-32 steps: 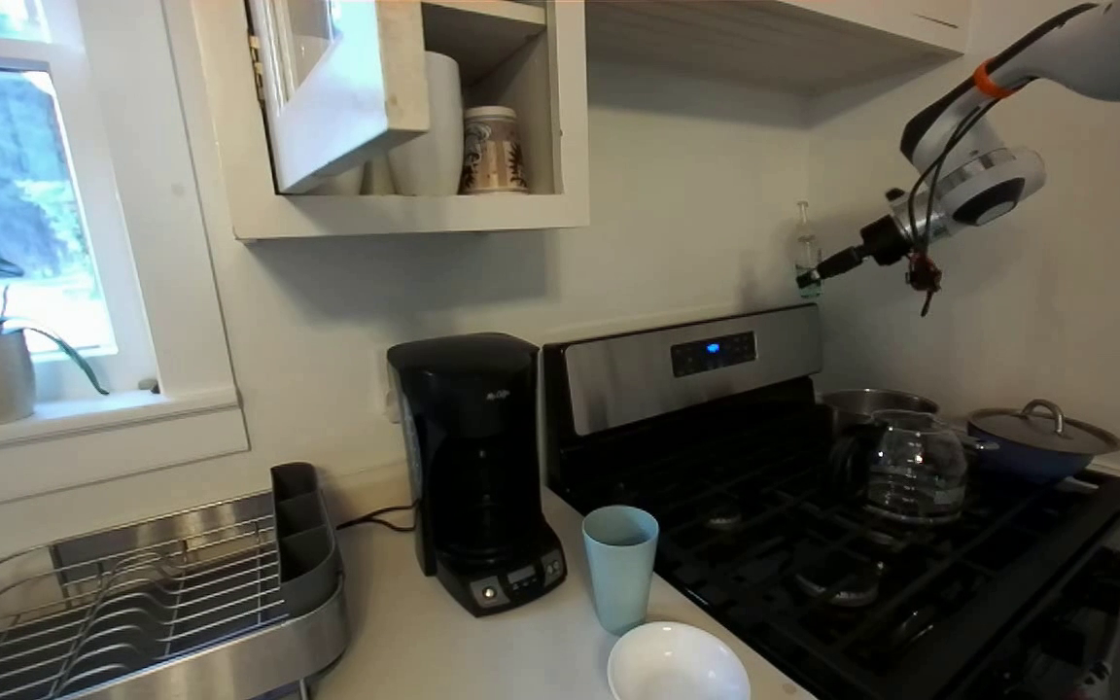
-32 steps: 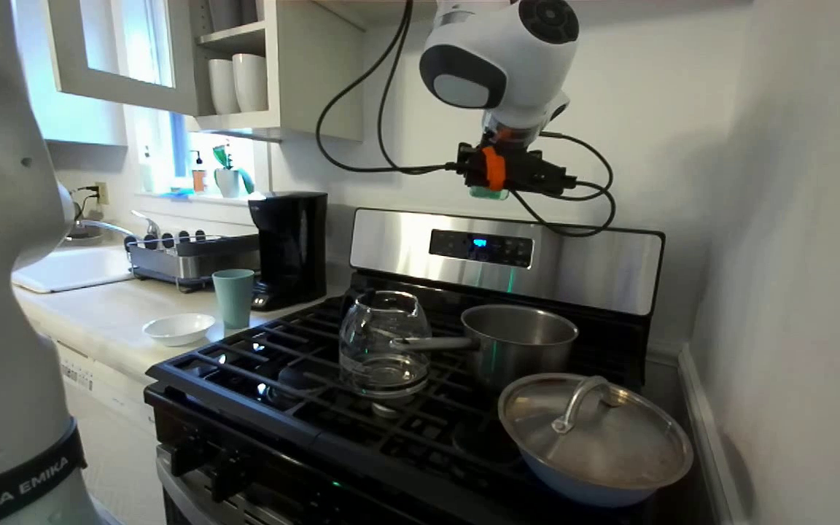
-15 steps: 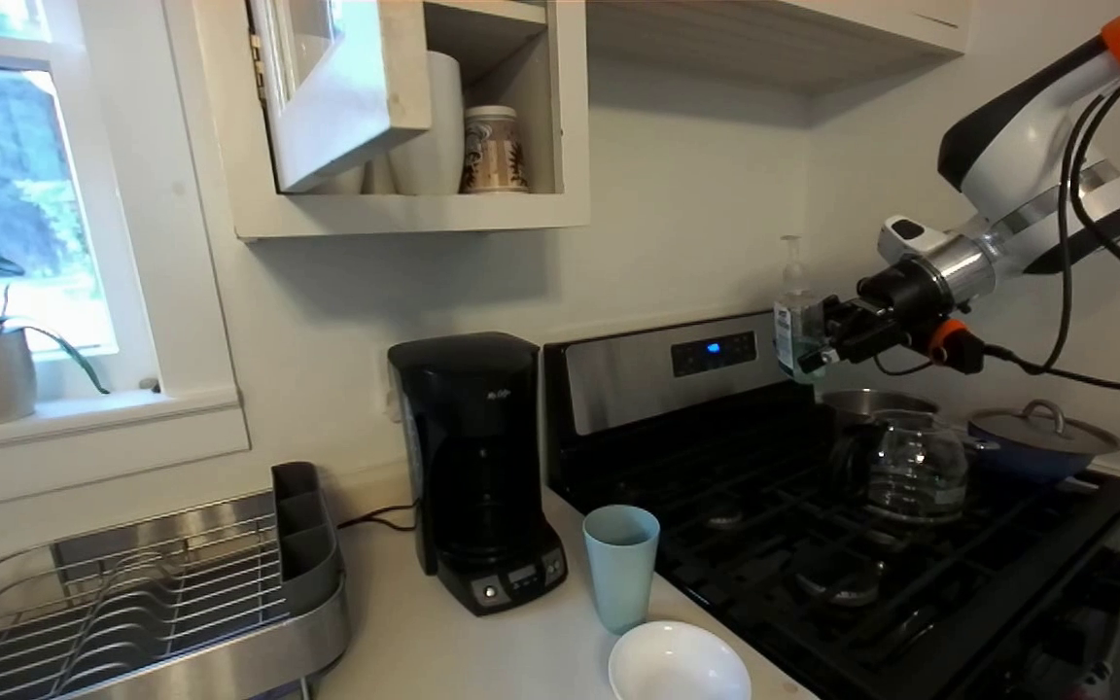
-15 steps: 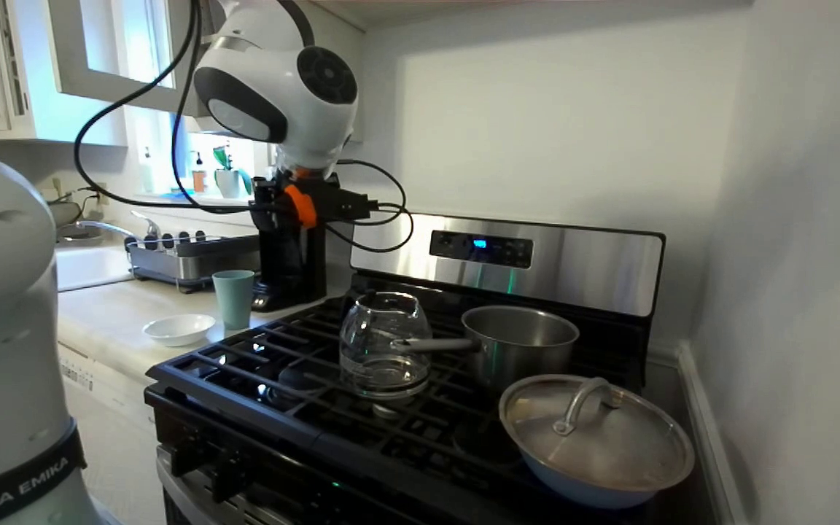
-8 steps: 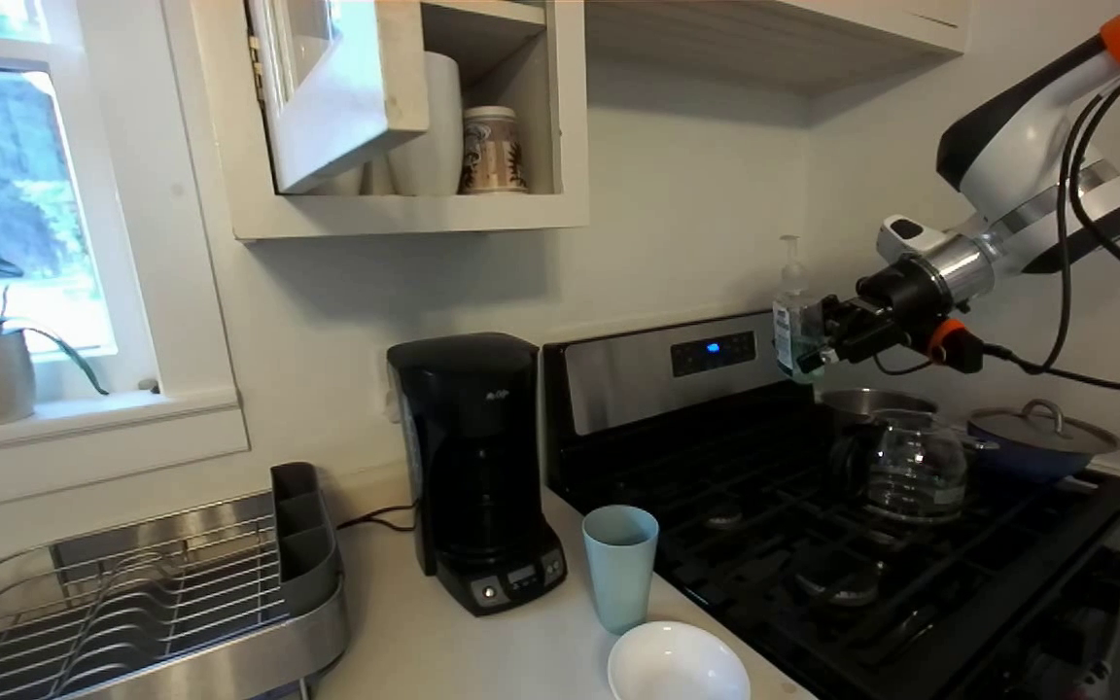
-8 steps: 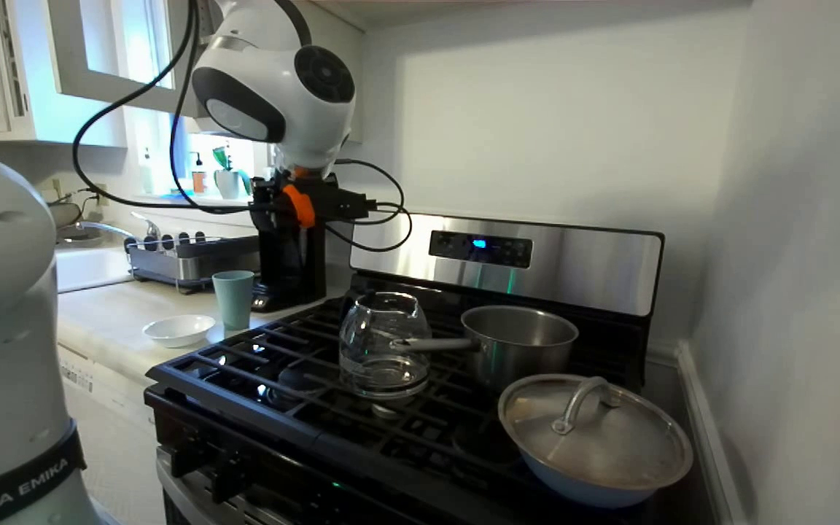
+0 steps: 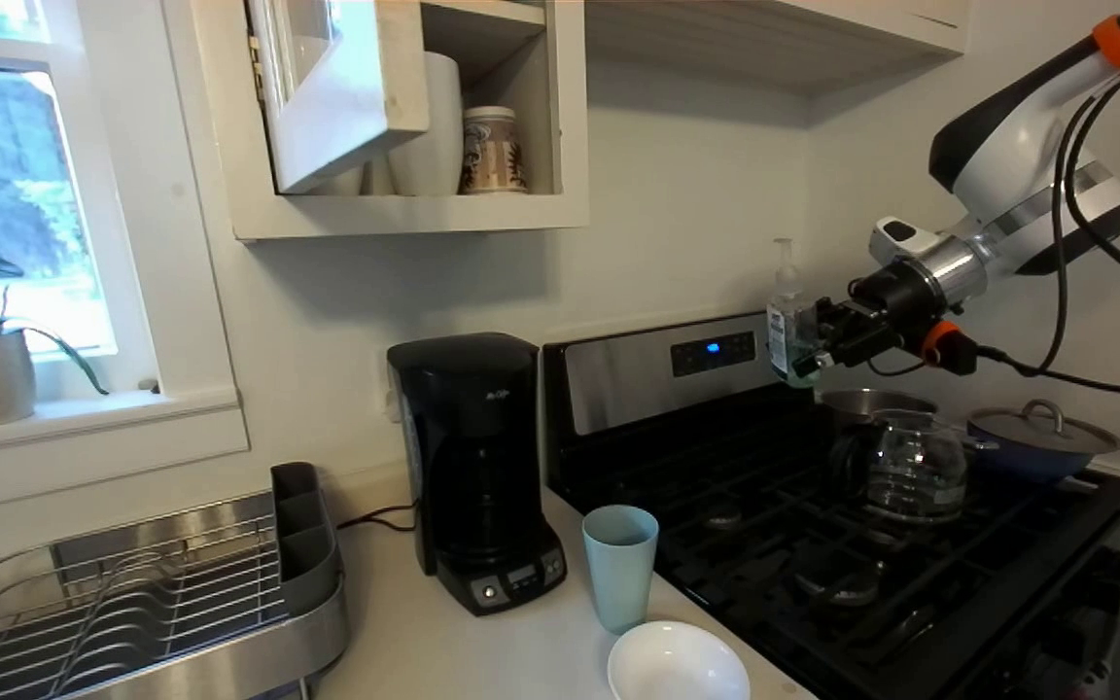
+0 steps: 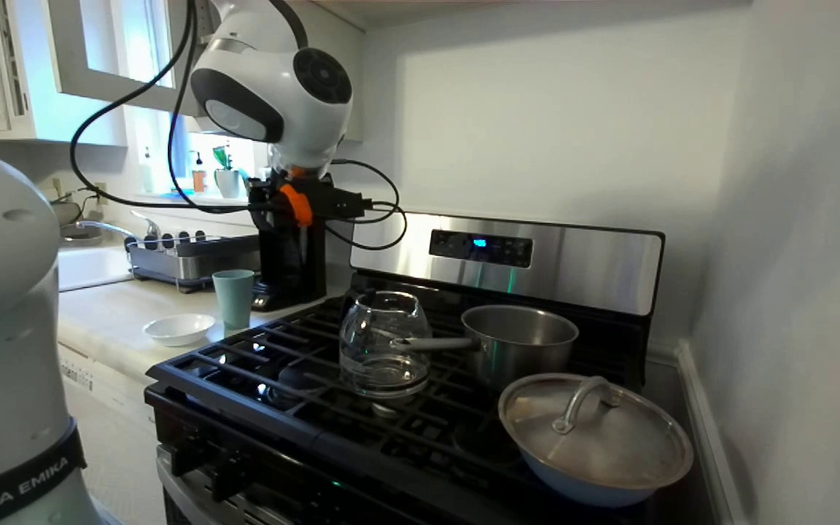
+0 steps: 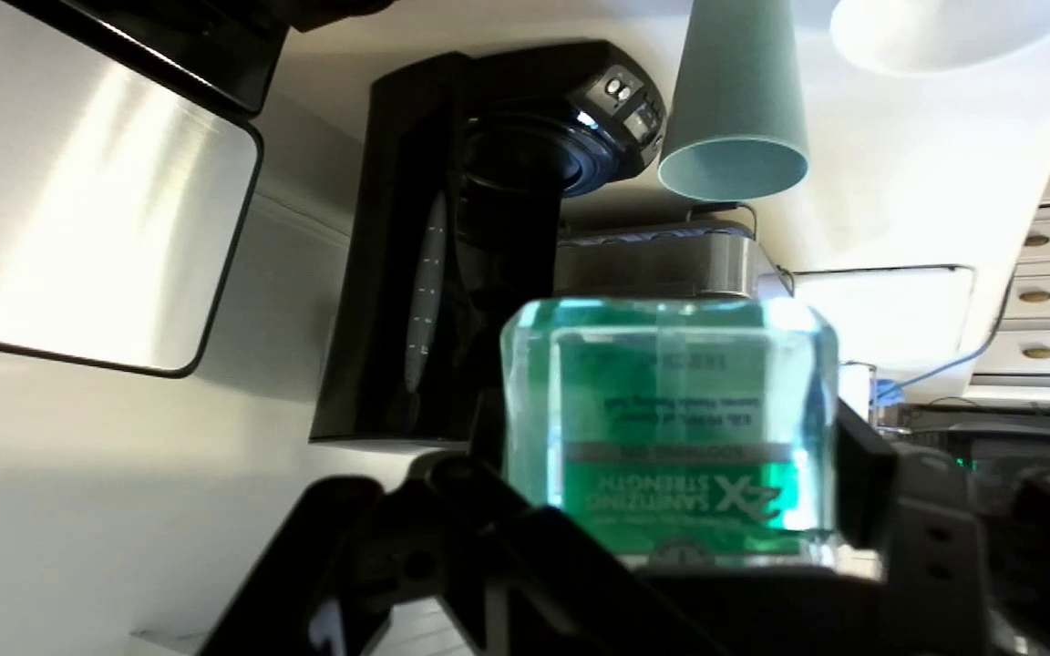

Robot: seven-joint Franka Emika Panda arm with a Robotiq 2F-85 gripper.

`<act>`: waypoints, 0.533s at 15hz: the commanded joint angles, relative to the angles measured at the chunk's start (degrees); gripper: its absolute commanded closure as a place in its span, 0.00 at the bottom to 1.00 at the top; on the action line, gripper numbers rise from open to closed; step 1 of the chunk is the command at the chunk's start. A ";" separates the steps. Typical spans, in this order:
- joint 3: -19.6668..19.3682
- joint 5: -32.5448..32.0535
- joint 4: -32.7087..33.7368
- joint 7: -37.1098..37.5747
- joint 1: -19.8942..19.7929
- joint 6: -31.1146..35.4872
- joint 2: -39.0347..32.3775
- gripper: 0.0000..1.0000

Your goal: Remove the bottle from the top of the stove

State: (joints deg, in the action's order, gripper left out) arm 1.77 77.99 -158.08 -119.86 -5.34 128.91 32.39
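Note:
The bottle (image 7: 786, 321), clear with green liquid and a pump top, is held upright in the air in an exterior view. My gripper (image 7: 818, 342) is shut on its lower part. In the wrist view, the gripper (image 9: 675, 456) has the green bottle (image 9: 671, 401) squeezed between its two fingers, with the printed label upside down. In an exterior view the bottle is hidden behind the wrist and gripper body (image 8: 300, 200), which overlap the coffee maker there. The stove (image 8: 595, 270) with its steel back panel shows in both exterior views; its panel (image 7: 618, 389) is beside the bottle.
A black coffee maker (image 7: 468, 467), a light-blue cup (image 7: 620, 569) and a white bowl (image 7: 679, 666) stand on the counter. A glass kettle (image 8: 385, 350), a steel pot (image 8: 522, 343) and a lidded pan (image 8: 595, 437) sit on the burners. A cabinet door (image 7: 351, 97) hangs open above.
Over two seconds, the gripper has carried the bottle from above the back panel's middle toward the coffee maker side and lower. In the last half second it has shifted only slightly.

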 commanded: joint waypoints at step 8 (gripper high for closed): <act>8.12 12.26 13.76 -8.16 8.93 13.32 -19.09 0.47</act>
State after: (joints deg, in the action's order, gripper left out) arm 10.07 86.73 -149.55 -122.96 2.95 139.92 20.99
